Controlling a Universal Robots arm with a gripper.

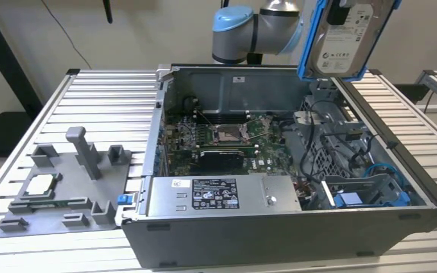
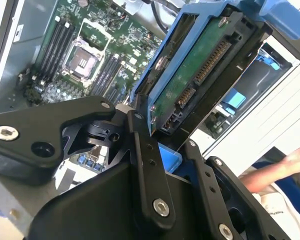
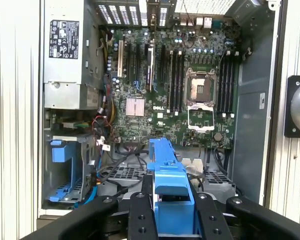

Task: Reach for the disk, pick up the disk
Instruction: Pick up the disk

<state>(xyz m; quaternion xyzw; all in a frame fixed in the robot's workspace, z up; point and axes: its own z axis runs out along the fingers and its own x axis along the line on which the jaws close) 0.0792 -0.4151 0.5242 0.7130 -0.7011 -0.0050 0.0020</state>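
Nearest to the lens in both wrist views are the black metal fingers (image 2: 147, 165) of the gripper (image 3: 172, 212), and between them sits the bright blue plastic bracket (image 3: 171, 187) that frames the disk (image 1: 345, 40), a flat rectangular silver-grey metal hard drive with a white printed label. The jaws are closed on this bracket from both sides, so the gripper is grasping the disk and not open. In the second wrist view the green circuit-board side of the drive and its connector edge (image 2: 202, 65) show, with the long axis running straight out from the jaws. In the exterior view the disk hangs upright in the air, its long axis nearly vertical, at the far right of the scene and well above the open grey metal computer case (image 1: 279, 227), touching nothing below it. Under it the green motherboard (image 1: 226, 139) lies inside the case, and an empty blue drive cage (image 1: 370, 196) stands at the near right corner. I judge that the disk is already lifted out. On the exterior view's left a grey plastic fixture tray (image 1: 59, 193) rests on the slatted aluminium table (image 1: 104, 96).
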